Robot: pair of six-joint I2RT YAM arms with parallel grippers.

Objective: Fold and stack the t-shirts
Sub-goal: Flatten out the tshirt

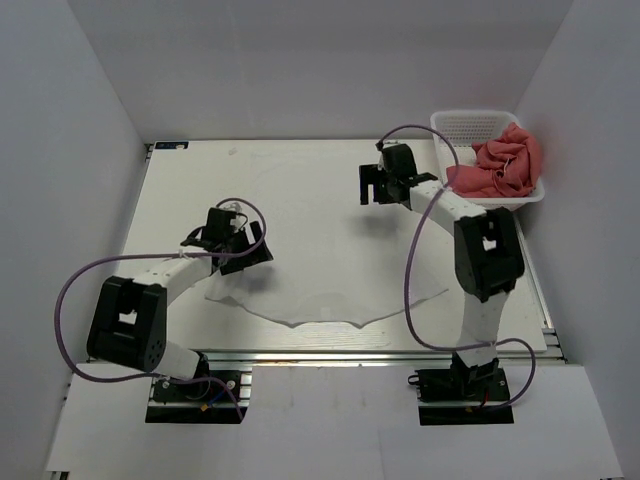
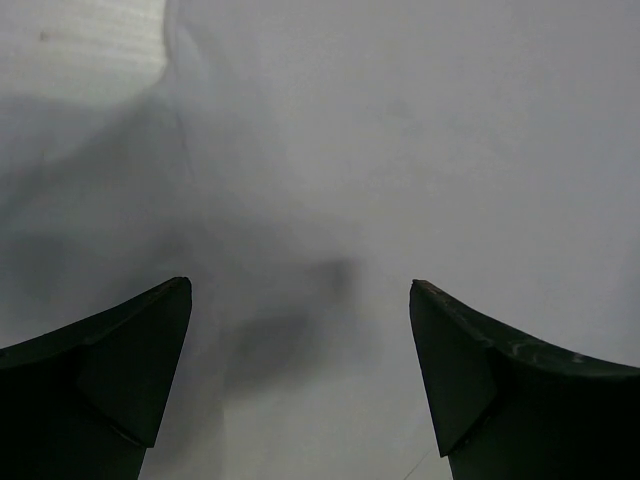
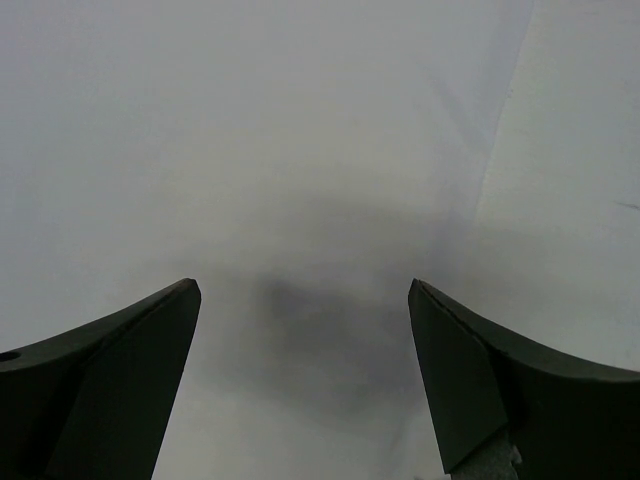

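A white t-shirt [image 1: 320, 270] lies spread flat on the white table, and its wavy hem shows near the front edge. My left gripper [image 1: 243, 243] is open and empty, low over the shirt's left part; the left wrist view shows its jaws [image 2: 300, 290] wide apart over white cloth [image 2: 400, 150]. My right gripper [image 1: 378, 185] is open and empty over the shirt's far right part; in the right wrist view its jaws [image 3: 303, 287] stand apart over cloth [image 3: 250, 150], with a cloth edge to the right. Crumpled pink t-shirts [image 1: 505, 165] fill a basket.
The white plastic basket [image 1: 470, 125] stands at the table's far right corner, close to the right arm. White walls close in the table on the left, back and right. Purple cables loop from both arms.
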